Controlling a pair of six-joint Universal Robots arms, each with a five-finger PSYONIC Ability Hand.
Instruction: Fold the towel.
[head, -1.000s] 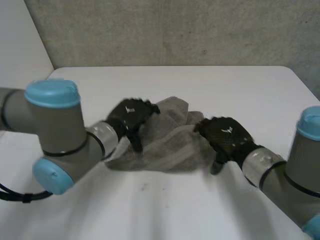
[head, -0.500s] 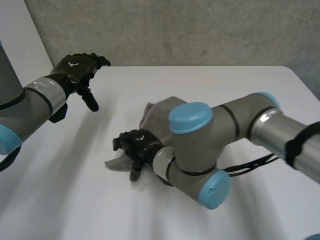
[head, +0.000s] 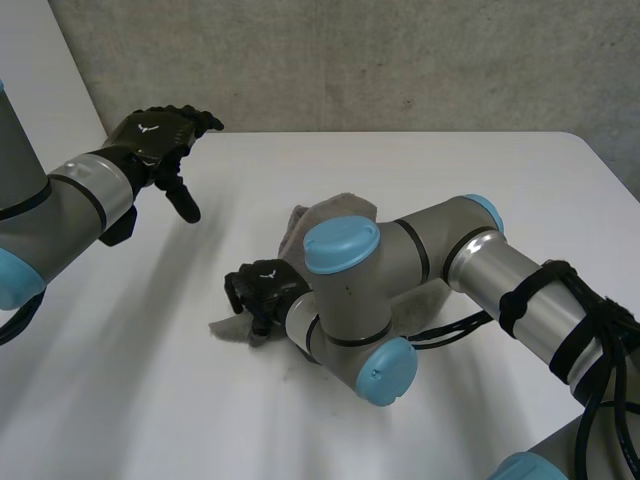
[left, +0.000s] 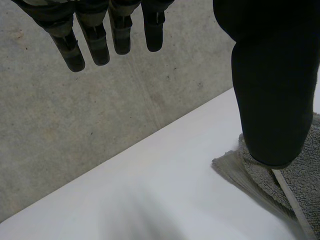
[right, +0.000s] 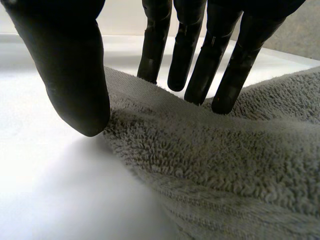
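The right hand (head: 262, 290) is closing on the grey towel's (head: 338, 212) left edge; the left hand (head: 158, 138) hovers open, well apart; bare table (head: 130, 400) lies all round the towel.

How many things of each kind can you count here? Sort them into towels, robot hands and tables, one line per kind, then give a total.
towel: 1
robot hands: 2, the left hand and the right hand
table: 1
Total: 4
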